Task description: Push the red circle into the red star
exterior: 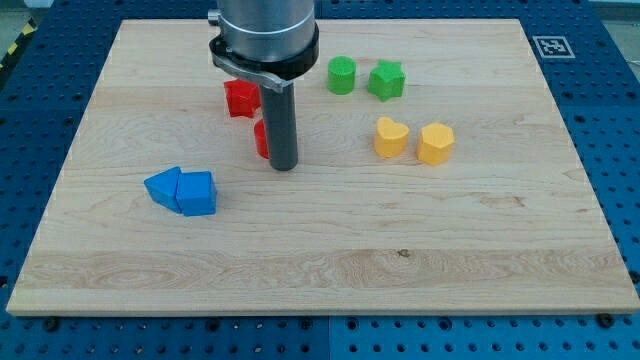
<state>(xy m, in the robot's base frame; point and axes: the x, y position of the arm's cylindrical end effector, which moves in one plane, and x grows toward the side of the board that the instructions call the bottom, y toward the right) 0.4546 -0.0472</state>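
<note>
My tip rests on the board just right of the red circle, touching or nearly touching it; the rod hides most of that block. The red star lies just above and slightly left of the red circle, partly under the arm's collar. A small gap seems to separate the two red blocks, though the rod makes this hard to tell.
Two blue blocks sit together at the view's left. A green circle and green star lie at upper right of the arm. Two yellow blocks lie to the right. The wooden board rests on a blue pegboard.
</note>
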